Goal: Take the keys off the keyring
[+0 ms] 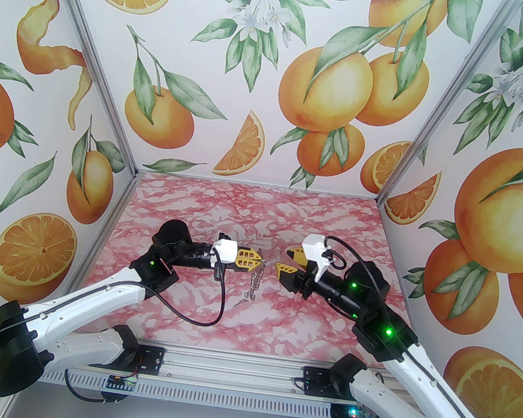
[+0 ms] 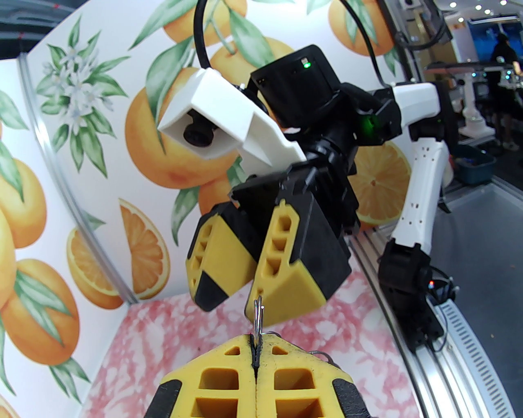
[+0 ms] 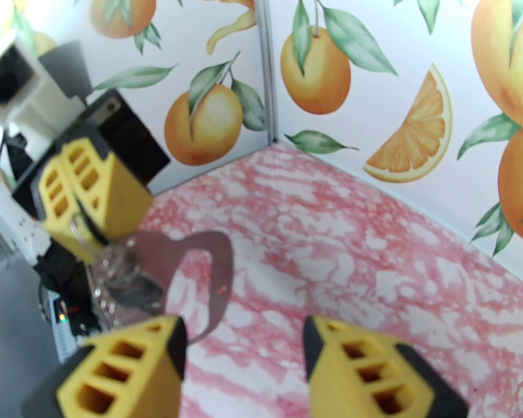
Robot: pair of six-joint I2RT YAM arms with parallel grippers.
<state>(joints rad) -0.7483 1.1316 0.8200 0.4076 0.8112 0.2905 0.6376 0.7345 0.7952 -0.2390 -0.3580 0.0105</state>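
**Keyring dangling from one thin ring; right gripper waits open**

The left gripper (image 1: 261, 261) is clamped tight on a thin silvery ring (image 2: 258, 314), which stands up from between its yellow fingers. The keyring (image 3: 224, 269) hangs from that pinch toward the table (image 1: 193, 223), its dark loop broadside to the right wrist camera; whether its lower end touches the table I cannot tell. The keys (image 3: 112, 267) are a blurred silvery bunch up by the left fingertips, too soft to count; whether the pinched ring belongs to a key or to the loop's edge is also unclear. The right gripper (image 1: 282, 259) faces it from just beside, jaws spread wide and holding nothing.

Risks, as I judge them:
- The hold is on very little metal, so a sideways tug could slide the ring out of the pads and drop the whole bunch.
- The loop hangs free, so a closing right gripper may nudge it away rather than catch it, or trap a key along with it.
- The two sets of fingertips are close, and a small overshoot would knock them together.
- Pulling before the right has the loop firmly would twist the ring rather than work a key off.

A freed key has the table to land on, the one surface at hand to receive it; so thin a thing lying flat would be hard to pick up.
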